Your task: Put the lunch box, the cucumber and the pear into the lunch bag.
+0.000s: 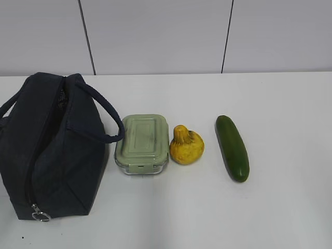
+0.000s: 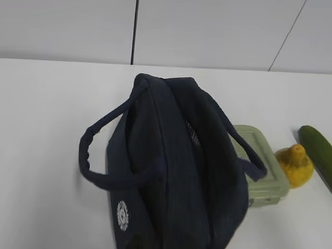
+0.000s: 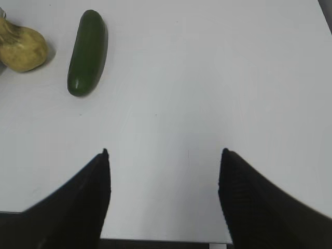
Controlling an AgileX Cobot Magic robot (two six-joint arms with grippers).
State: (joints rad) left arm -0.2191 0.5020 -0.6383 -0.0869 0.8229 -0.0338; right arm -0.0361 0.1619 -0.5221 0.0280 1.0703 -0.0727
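Starting from the white table (image 1: 280, 207), you have the lunch box (image 1: 142, 142) just beside the lunch bag (image 1: 49, 150), then the pear (image 1: 187, 146), then the cucumber (image 1: 232, 148), only the cucumber lying apart from the others. The right gripper (image 3: 163, 155) hangs wide open over bare table, holding nothing. The left gripper holds nothing. Expect the bag to be soft and floppy, its zipper open, so take it by the ring pull (image 1: 39, 214). The box is rigid; grip across its short sides. The cucumber looks smooth and likely slippery: pinch mid-length. Take the lumpy pear across its wide body.
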